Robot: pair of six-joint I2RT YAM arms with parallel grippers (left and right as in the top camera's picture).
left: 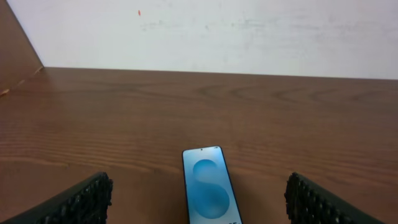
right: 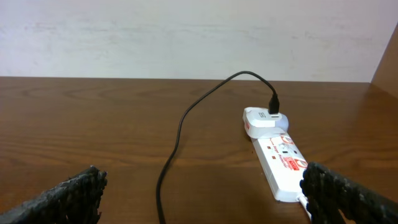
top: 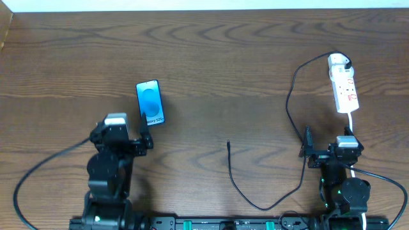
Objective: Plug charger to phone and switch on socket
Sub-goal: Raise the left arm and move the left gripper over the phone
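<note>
**Facing the phone and the socket with both grippers wide**

Your left gripper (left: 198, 183) has its jaws spread wide and holds nothing. The phone (top: 150, 102) lies flat on the table (top: 211, 64) just in front of it, screen up. In the left wrist view the phone sits between the two fingers, a little ahead of them, and they do not touch it.

Your right gripper (right: 204, 177) is also fully spread and empty. The socket (top: 345, 89) lies ahead of it, slightly to its right. The white adapter (right: 264, 118) of the charger (top: 291, 102) is plugged in at the socket's far end. The black cable runs back past the right gripper. Its small plug tip (top: 229, 144) lies on the table between the two arms, well apart from the phone.
</note>
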